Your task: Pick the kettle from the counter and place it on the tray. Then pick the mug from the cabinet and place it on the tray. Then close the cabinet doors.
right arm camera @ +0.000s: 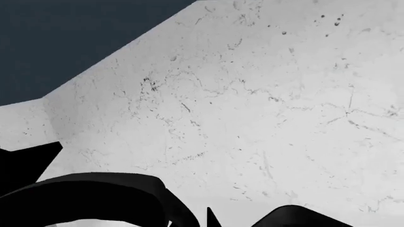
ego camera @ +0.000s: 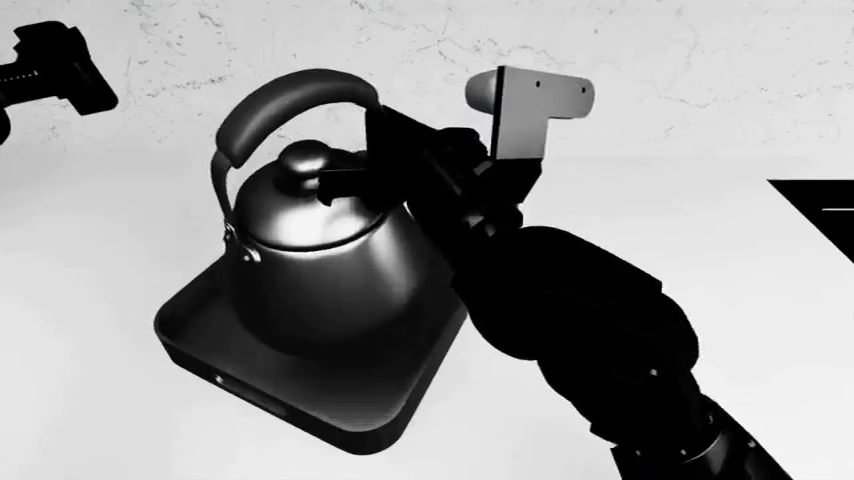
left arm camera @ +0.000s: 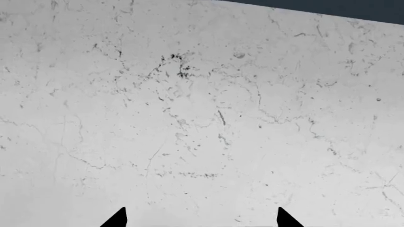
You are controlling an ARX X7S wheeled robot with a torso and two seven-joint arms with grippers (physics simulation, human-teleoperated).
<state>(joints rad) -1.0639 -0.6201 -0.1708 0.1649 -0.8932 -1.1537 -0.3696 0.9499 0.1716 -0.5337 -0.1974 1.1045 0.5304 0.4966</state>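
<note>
The dark glossy kettle [ego camera: 314,250] stands on the black tray [ego camera: 334,400] on the white counter [ego camera: 94,260]. My right gripper [ego camera: 367,165] is at the right end of the kettle's arched handle [ego camera: 287,95], beside the lid knob, and looks shut on the handle. In the right wrist view the handle [right arm camera: 94,198] curves in front of the right gripper [right arm camera: 202,217], and only one fingertip [right arm camera: 211,218] shows. My left gripper [ego camera: 54,70] is raised at the far left, open and empty; its wrist view shows the left gripper [left arm camera: 200,215] facing the marble wall. The mug and cabinet are out of view.
The black sink [ego camera: 817,215] is set into the counter at the right edge. The white veined marble wall [ego camera: 667,60] runs along the back. My right arm [ego camera: 587,330] reaches across the front right of the tray.
</note>
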